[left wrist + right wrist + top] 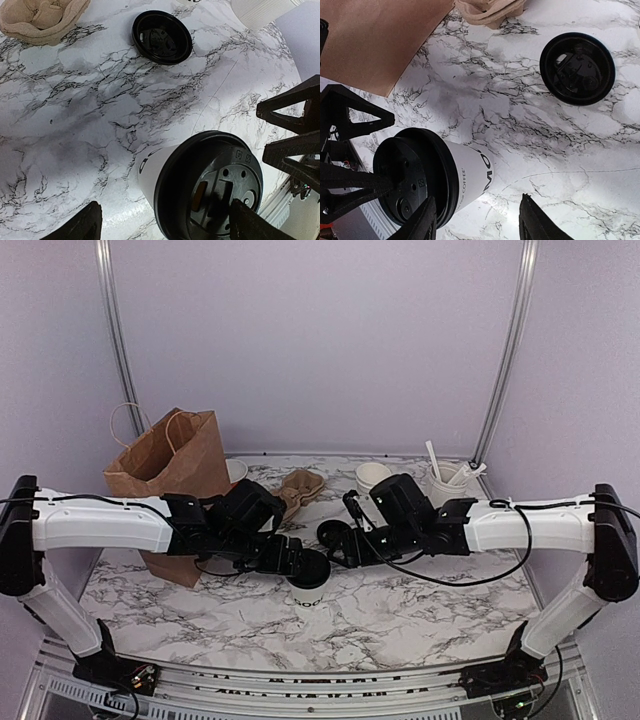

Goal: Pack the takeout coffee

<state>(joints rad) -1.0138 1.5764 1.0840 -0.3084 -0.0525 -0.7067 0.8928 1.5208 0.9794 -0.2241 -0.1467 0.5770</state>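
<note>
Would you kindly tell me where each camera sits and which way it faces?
Top external: above and behind the arms, looking down over the marble table; left arm and right arm show.
Left wrist: on the left arm, looking down at the coffee cup; jaws of the left gripper at bottom edge.
Right wrist: on the right arm, looking down at that cup; jaws of the right gripper at bottom.
Shared: both wrist views show the cup and a loose black lid.

— What sits along the back of the desk [420, 615]?
— Brown paper bag [170, 465] upright at left, pulp cup carrier [303, 487] beside it, then a white bowl [373, 476] and a cup of utensils [447, 483].
— Nearer?
— A loose black lid [161, 37], flat on the marble.
</note>
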